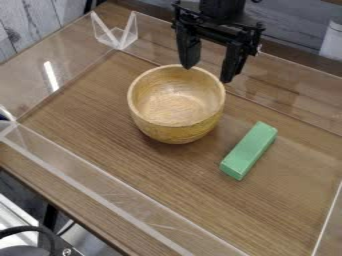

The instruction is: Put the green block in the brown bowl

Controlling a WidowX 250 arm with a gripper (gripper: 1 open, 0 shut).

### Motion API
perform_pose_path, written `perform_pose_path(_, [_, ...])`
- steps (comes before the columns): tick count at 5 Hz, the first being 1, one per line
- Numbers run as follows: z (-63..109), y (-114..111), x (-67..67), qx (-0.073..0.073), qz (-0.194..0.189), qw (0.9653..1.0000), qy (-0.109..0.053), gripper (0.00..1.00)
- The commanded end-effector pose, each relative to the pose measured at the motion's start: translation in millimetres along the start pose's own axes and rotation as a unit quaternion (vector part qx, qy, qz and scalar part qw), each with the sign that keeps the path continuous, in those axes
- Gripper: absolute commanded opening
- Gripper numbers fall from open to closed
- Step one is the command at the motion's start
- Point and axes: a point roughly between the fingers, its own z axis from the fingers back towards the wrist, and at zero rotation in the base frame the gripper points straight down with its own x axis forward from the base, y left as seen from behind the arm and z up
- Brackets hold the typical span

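The black hand [214,62] hangs pointing straight down, its fingers [235,62] spread wide apart.

1. No text, label, brand, number or sign can be read anywhere in the camera view (the picture is small and soft).
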Motion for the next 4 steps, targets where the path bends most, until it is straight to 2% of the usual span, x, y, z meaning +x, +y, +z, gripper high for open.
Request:
perform_pose_path(1, [-7.6,-11.9,-2.4,-0.002,-0.02,0.9998,0.008,1.0])
perform_pose_path(2, [-19.8,-30.1,-8.7,-0.007,-0.057,0.9982,0.016,1.0])
perform_pose_path(4, [-45.8,-67.7,-10.3,-0.009,-0.114,0.9934,0.015,1.0])
